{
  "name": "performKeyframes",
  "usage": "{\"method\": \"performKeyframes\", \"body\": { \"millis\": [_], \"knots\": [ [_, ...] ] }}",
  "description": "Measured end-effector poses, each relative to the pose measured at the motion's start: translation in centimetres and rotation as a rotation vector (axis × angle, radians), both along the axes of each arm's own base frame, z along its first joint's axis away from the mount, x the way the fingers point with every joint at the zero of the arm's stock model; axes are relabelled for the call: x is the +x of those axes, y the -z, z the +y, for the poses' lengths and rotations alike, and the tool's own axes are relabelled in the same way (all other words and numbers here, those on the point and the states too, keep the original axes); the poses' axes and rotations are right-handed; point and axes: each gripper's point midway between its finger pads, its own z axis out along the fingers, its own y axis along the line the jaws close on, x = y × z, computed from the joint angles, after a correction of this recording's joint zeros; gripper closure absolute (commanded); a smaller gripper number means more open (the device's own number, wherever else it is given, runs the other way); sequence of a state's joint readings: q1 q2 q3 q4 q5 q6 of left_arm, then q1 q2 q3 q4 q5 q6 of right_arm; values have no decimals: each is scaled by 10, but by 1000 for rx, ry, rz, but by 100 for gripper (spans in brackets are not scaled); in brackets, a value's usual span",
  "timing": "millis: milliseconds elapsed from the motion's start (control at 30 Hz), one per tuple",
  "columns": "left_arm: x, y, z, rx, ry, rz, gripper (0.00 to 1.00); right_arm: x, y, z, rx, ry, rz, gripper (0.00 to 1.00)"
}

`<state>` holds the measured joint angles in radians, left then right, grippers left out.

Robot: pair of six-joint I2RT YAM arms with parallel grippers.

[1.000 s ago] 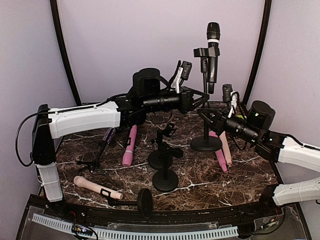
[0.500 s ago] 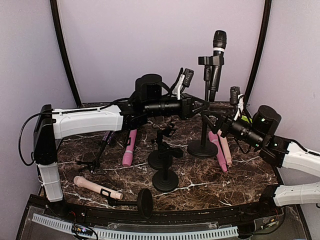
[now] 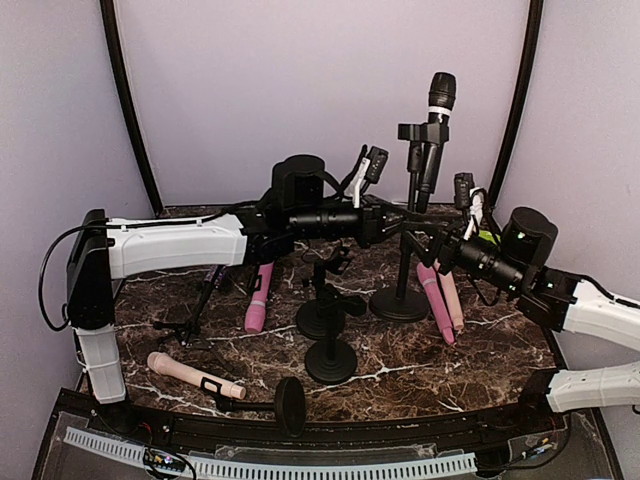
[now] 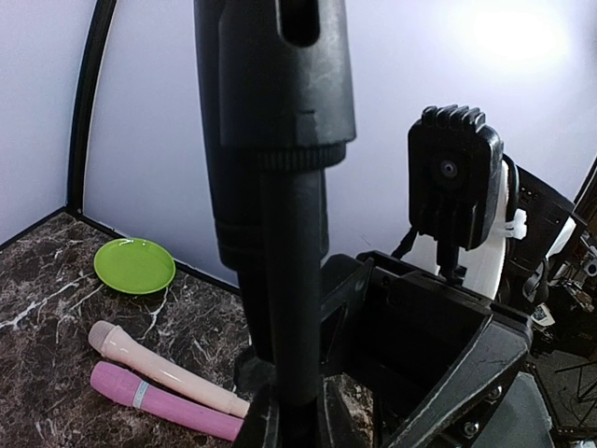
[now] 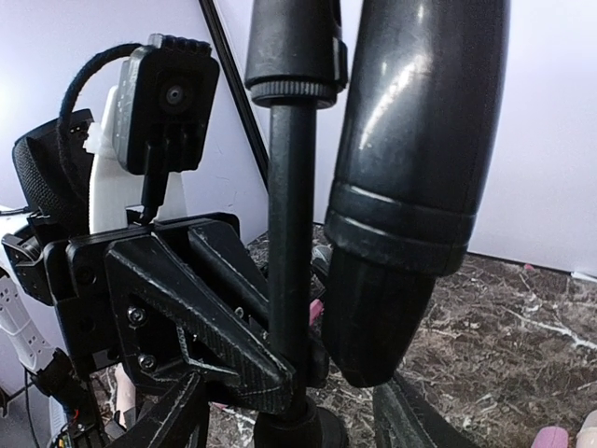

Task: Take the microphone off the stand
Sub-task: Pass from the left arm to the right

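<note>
1 black microphone (image 3: pixel 432 135) sat clipped atop 1 stand (image 3: pixel 404 262), head up. The left gripper (image 3: pixel 399 221) was clamped on the stand's pole. The right gripper (image 3: pixel 420 242), at the pole's right, had its jaws apart, holding nothing. Right of the stand lay 1 pink microphone (image 3: pixel 437 300) and 1 cream microphone (image 3: pixel 453 298), and 2 smaller stands (image 3: pixel 322 305) stood to its left. In front of it the table (image 3: pixel 480 350) was bare marble.

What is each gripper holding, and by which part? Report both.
The left gripper is clamped on the stand by its upright pole. The right gripper is open and holds nothing.
</note>
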<state>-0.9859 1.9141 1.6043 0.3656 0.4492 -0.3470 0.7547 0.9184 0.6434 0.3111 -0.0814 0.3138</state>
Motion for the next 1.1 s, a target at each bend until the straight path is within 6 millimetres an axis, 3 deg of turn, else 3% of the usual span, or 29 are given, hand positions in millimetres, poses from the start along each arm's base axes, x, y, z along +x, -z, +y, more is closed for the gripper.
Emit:
{"method": "performKeyframes", "body": {
  "millis": [267, 733, 1100],
  "knots": [
    [2, 8, 1, 17, -10, -4, 100, 1, 7, 1, -24, -1, 22, 41],
    [-4, -7, 12, 0, -20, -37, 100, -9, 9, -1, -36, -42, 44, 43],
    [-6, -8, 15, -3, -18, -39, 100, -11, 16, 16, -49, -124, 81, 50]
  ]
}}
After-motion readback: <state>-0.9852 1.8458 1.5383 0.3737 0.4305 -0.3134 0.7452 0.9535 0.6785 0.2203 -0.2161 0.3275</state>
